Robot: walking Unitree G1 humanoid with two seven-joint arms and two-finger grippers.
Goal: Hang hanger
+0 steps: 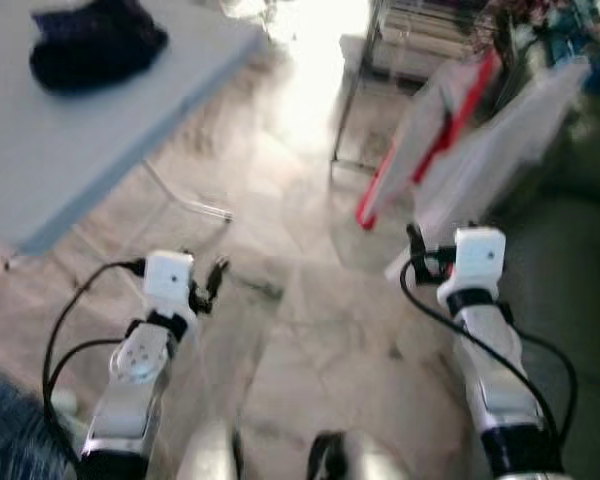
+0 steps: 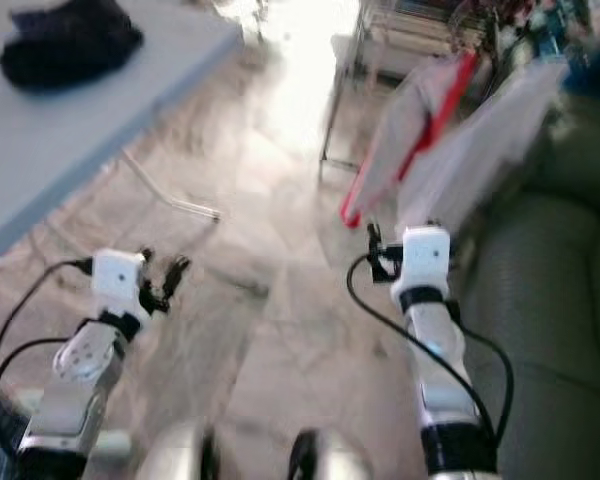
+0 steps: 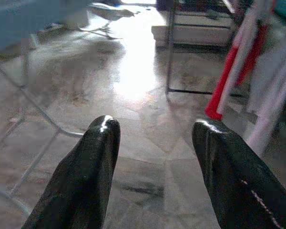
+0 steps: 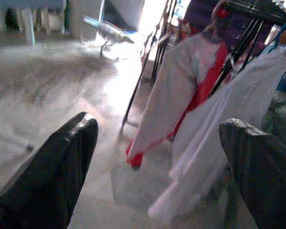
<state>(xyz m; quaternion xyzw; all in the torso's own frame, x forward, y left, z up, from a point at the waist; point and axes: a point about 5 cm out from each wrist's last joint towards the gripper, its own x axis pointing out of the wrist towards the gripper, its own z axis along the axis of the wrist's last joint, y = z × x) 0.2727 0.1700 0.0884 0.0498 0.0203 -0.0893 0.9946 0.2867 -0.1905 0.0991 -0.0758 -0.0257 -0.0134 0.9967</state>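
We judge the step in hand to be an approach, since both grippers carry nothing and no loose hanger is clear to us in these blurred frames. To do it well we should steady ourselves first, then decide which way to face.

On our left, the grey table (image 1: 90, 150) holds a dark bundle of cloth (image 1: 95, 42); whether a hanger lies with it we cannot tell. Our left gripper (image 3: 155, 143) hangs low over the tiled floor (image 1: 280, 300), its fingers spread wide and empty.

Ahead, glare from a bright doorway washes out the floor. Further right, a red-and-white garment (image 4: 181, 95) and a white garment (image 4: 229, 124) hang on the clothes rack (image 4: 257, 14). Our right gripper (image 4: 157, 148) points toward them, fingers likewise wide apart with nothing between.

The table legs (image 1: 185, 205) on the left and a dark green sofa (image 2: 550, 300) close on the right narrow our path.
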